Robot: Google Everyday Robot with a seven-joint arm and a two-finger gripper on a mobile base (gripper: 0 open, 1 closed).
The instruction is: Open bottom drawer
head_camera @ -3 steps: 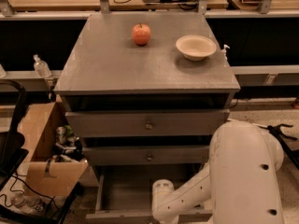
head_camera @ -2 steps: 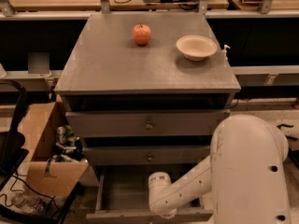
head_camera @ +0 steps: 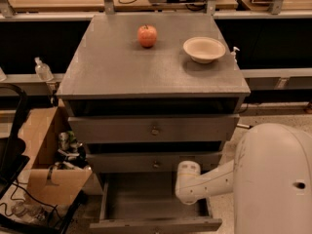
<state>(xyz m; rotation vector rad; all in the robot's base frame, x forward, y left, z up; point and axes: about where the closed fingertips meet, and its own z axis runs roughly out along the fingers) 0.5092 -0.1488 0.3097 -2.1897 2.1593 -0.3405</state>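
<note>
Grey cabinet (head_camera: 146,72) set before lab benches; apple (head_camera: 147,35), bowl (head_camera: 204,49) on top. Bottom drawer (head_camera: 141,199) seen drawn well out at cabinet foot. Gripper (head_camera: 187,194) held low over drawer's right side; grip state cannot be told. Opening judged nearly done; clean withdrawal called for next.

On the table (head_camera: 122,67), the apple (head_camera: 147,35) sits toward the back, near the middle. The bowl (head_camera: 204,49) is to its right and a little nearer the front, apart from it. Below the top, three drawers are stacked: the top drawer (head_camera: 155,129), the middle drawer (head_camera: 155,164) and the bottom drawer (head_camera: 141,204), which juts forward of the others. The gripper (head_camera: 186,195) hangs over the bottom drawer's right part, its arm reaching in from the robot body (head_camera: 273,179) at the right. A cardboard box (head_camera: 41,145) stands on the floor left of the table.
</note>
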